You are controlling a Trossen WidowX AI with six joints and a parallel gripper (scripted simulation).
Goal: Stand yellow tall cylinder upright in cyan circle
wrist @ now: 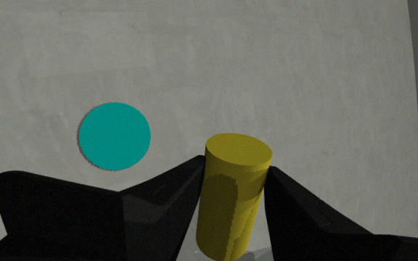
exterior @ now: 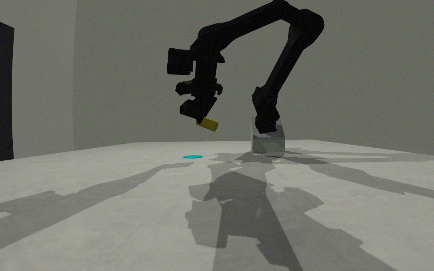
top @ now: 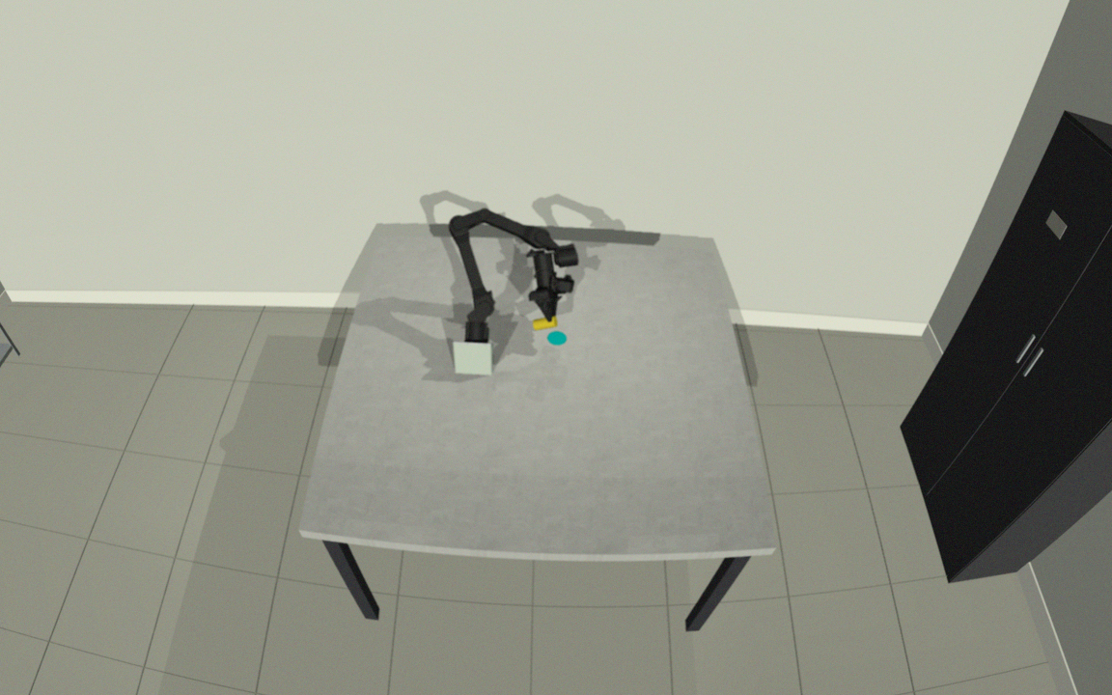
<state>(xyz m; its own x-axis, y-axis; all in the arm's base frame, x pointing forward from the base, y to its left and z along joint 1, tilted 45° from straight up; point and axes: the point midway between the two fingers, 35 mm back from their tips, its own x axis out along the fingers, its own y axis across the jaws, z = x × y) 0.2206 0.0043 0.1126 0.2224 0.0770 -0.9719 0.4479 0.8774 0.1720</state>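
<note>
We find the gripper clamped on the yellow tall cylinder, with one finger pressed against each side of its body in the wrist view. The cylinder is held well above the table, touching no surface. In the exterior view it is not upright: it lies close to level, tilted slightly, with its free end pointing away from the gripper toward the arm's base block. In the wrist view we see its round end face turned toward the camera and its lower body running back between the fingers. The cyan circle lies flat on the table, apart from the cylinder; in the wrist view the cyan circle sits to the left of the cylinder's end face, with bare table between them. From the top view, the cylinder appears just beside the circle, on the side nearer the far wall, and the arm arches up from its base block and bends down over this spot. We note a black cabinet standing at the right of the room, well apart from the table. The arm's shadows fall across the table surface in several directions. We can tell from these views that the cylinder is gripped near one end.
</note>
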